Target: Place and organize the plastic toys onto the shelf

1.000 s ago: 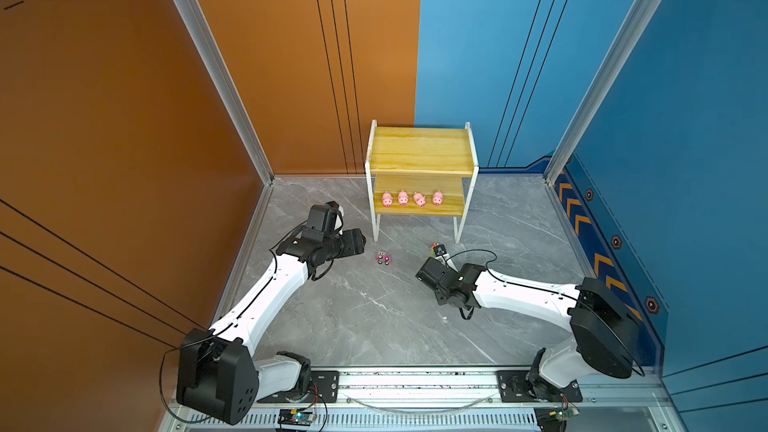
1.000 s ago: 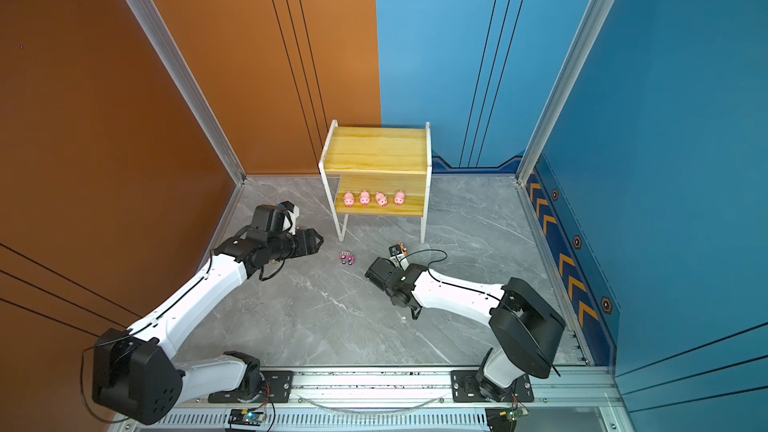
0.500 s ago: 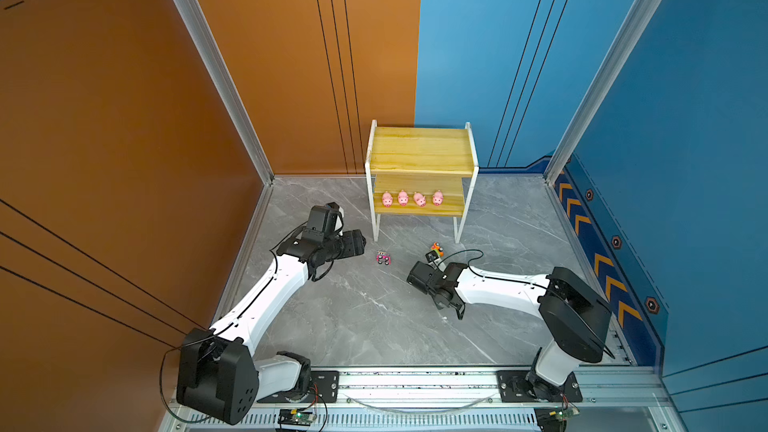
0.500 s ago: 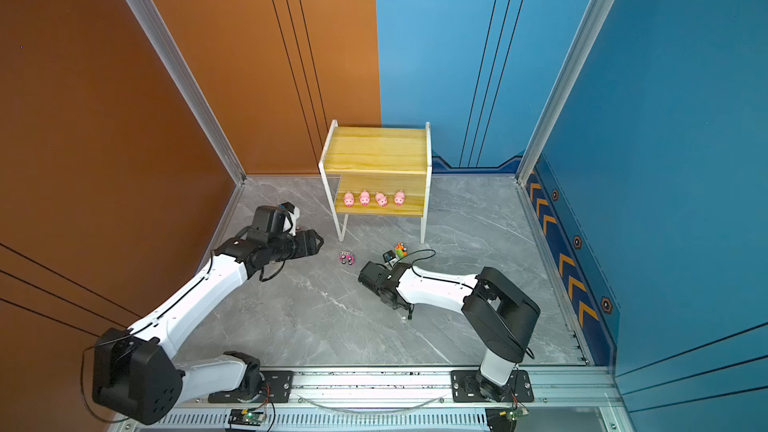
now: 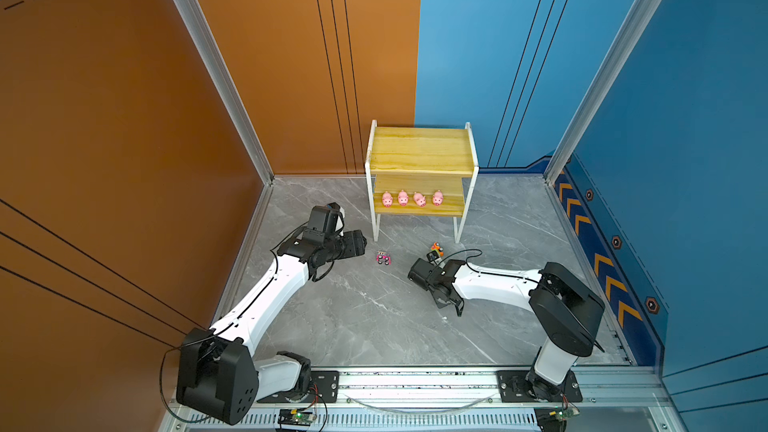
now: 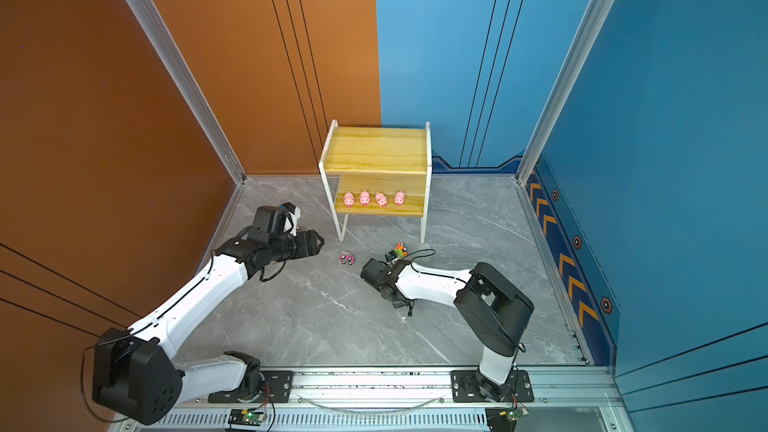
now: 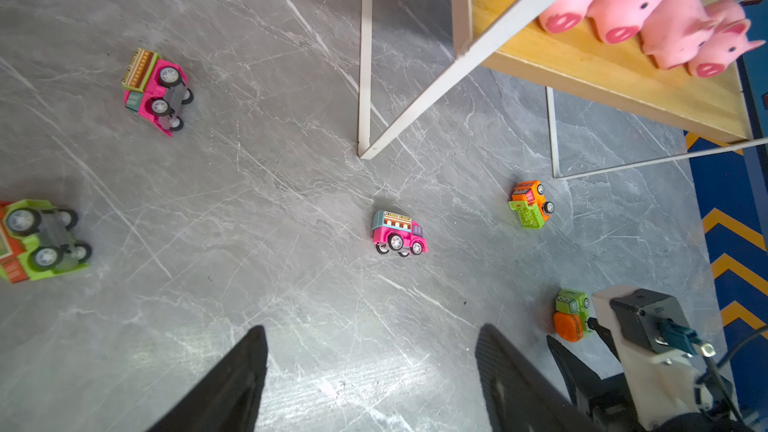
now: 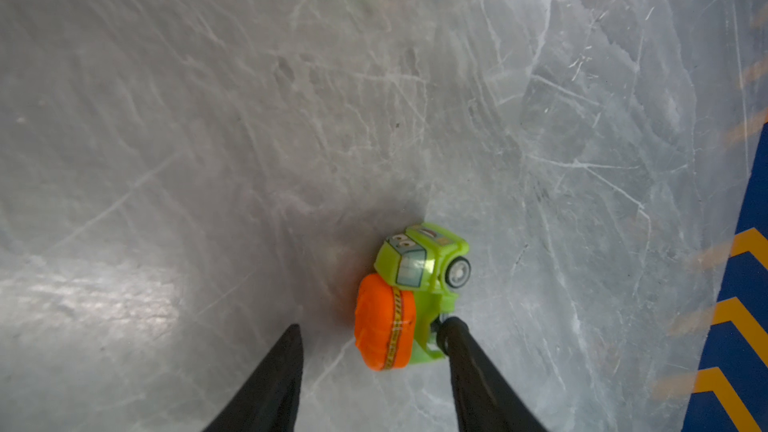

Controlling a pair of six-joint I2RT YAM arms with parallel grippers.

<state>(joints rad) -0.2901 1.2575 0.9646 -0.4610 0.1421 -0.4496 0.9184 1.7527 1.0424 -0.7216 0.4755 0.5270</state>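
Grey marbled surface [image 5: 374,326] lies between orange and blue walls [image 5: 291,56]. In both top views the shelf [image 5: 422,151] stands at the back, its upper board bare and four pink pigs [image 5: 411,198] lined up snouts forward on the lower board; a pink car [image 5: 383,258] and an orange car [image 5: 436,247] sit on the surface in front of it, and I cannot make out the other cars from here. From the left wrist, the left pincer [image 7: 371,328] hangs with fingers wide apart and nothing between them, over five cars that are all off the shelf: the pink car on its side, the orange car near a shelf leg, a tipped pink car [image 7: 156,91] and a green car [image 7: 39,238] both showing their undersides, and a mixer car [image 7: 571,315] just beside the right arm [image 7: 642,367]. From the right wrist, the right pincer [image 8: 372,326] stands apart around the mixer car's rear: one finger touches the green chassis, the other is clear of the orange drum, so nothing is clamped. The toy looks like glossy hard plastic, with a lime cab with cartoon eyes, a round orange drum and a small black wheel. To grip it well, I judge the pincer should centre on drum and chassis, reach a little deeper, then close slowly, since a one-sided touch could roll or spin the car away
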